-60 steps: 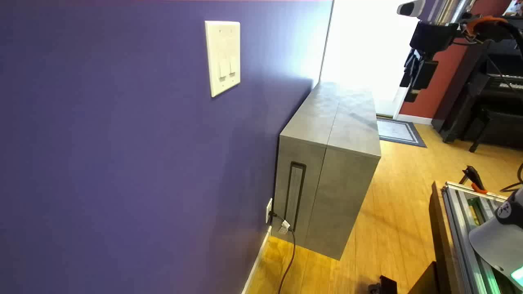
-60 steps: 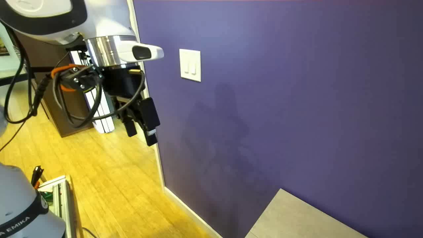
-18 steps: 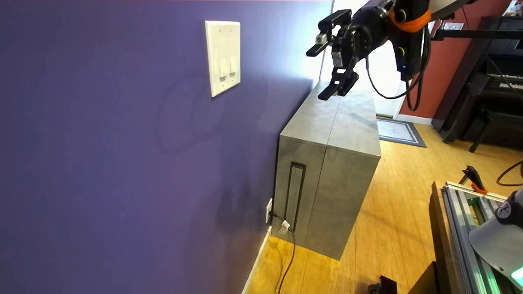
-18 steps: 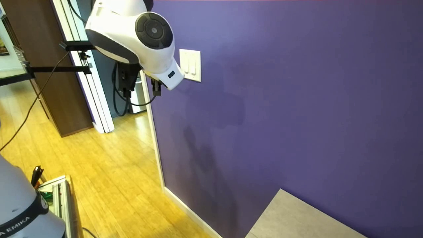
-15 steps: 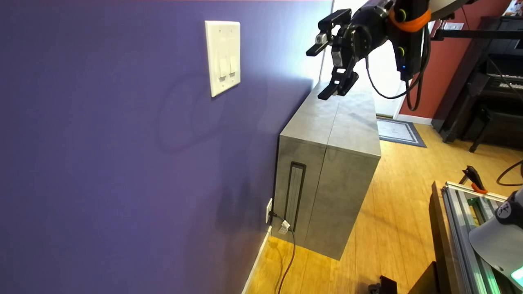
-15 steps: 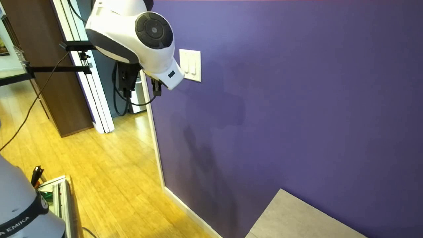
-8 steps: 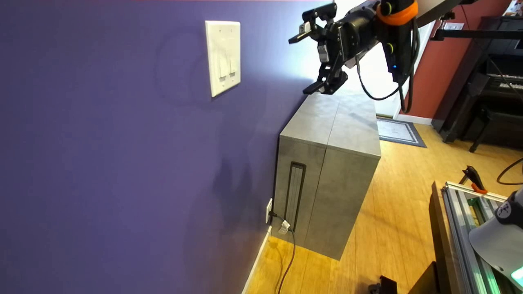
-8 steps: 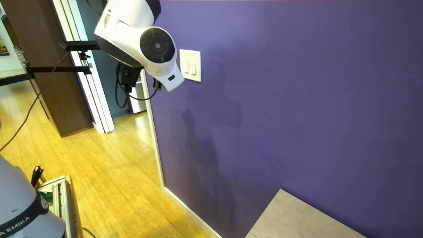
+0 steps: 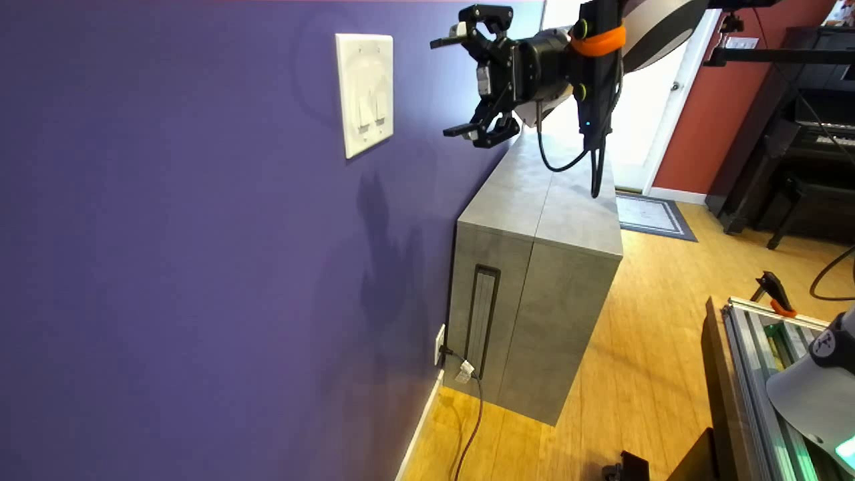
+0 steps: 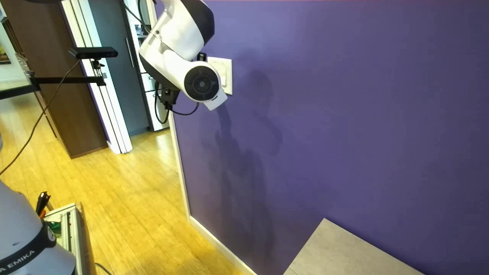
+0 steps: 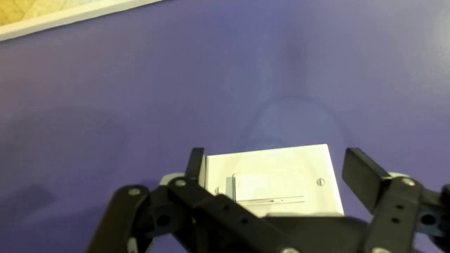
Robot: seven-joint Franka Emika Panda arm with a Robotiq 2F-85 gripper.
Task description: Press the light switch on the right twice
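Here — light switch (image 9: 381,107) and twin (image 9: 365,111) in one wall plate (image 9: 354,143) — tool (image 9: 440,88) apart.

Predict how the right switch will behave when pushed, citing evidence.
The right switch will probably rock, not slide, since its lower end looks raised. Its smooth-looking face may be slippery. The plate should stay put: a screw shows.

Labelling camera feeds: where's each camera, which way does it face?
In an exterior view: beside the purple wall, looking along it toward the grey cabinet; open gripper, arm, base show.
In an exterior view: from the cabinet side, obliquely facing wall and floor; arm, base show, gripper mostly hidden.
Wrist view: on the wrist, facing the switch plate; fingers show.
Both exterior views share wall, cabinet, switch plate.
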